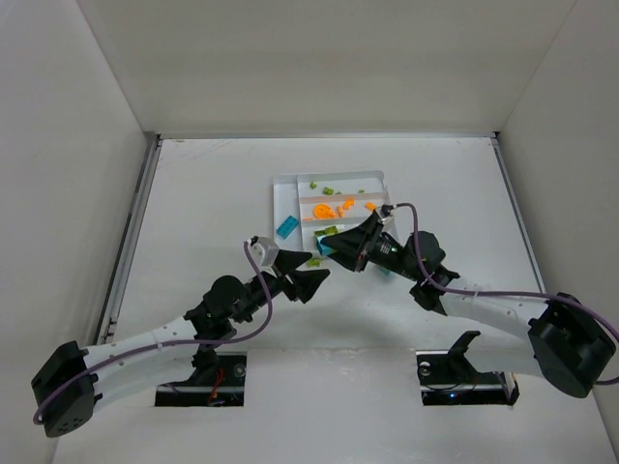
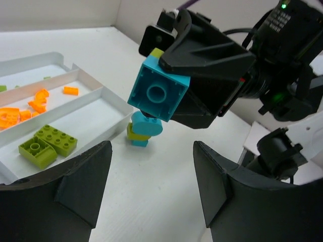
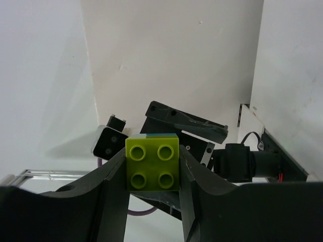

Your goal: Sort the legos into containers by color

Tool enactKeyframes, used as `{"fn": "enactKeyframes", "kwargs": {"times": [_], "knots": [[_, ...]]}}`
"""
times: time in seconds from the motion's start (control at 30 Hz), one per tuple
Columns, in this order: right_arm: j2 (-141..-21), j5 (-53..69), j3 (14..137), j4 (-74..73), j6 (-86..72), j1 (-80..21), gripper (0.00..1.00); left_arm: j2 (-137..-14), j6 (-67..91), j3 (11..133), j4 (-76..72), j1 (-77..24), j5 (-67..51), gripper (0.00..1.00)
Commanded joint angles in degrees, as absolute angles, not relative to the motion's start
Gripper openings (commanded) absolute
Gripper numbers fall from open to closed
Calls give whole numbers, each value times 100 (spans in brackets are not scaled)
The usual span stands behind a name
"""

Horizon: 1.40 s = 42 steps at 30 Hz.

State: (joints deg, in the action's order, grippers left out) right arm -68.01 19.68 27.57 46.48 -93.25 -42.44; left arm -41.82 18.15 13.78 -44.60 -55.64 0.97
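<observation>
Right hand point(image 3: 152, 169) clamped on teal-and-lime brick stack point(image 2: 158, 94), clear of tabletop point(image 2: 151, 212). Left hand point(image 2: 149, 171) open, empty, stack just ahead of it. Tray point(image 2: 115, 103) beyond right hand, orange and lime legos point(image 2: 38, 101) inside.

White table point(image 1: 213, 193), divided white tray point(image 1: 285, 198) on it, teal-and-lime lego stack point(image 2: 144, 132) beside tray
</observation>
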Motion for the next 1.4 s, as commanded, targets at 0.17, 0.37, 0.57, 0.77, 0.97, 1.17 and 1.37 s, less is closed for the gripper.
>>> {"fn": "enactKeyframes", "kwargs": {"times": [0.17,0.37,0.57,0.77,0.97,1.17,1.37], "knots": [[-6890,2171,2646,4763,-9413,-4205,23,-4456,994,1723,-4729,-6033,737,61],[-7110,2171,2549,4851,-9395,-4205,23,-4570,712,1740,-4948,-6209,1098,60],[-7303,2180,2566,5089,-9422,-4232,23,-4711,624,1775,-5018,-6244,1160,54],[-7418,2188,2514,5343,-9492,-4232,23,-4869,624,1819,-5106,-6235,1160,47],[-7453,2241,2461,5379,-9492,-4232,23,-5001,615,1863,-5186,-6227,1134,41],[-7471,2338,2452,5467,-9492,-4293,23,-5141,624,1898,-5299,-6218,1134,45],[-7479,2373,2426,5484,-9475,-4320,23,-5159,659,1890,-5387,-6174,1125,47]]}}
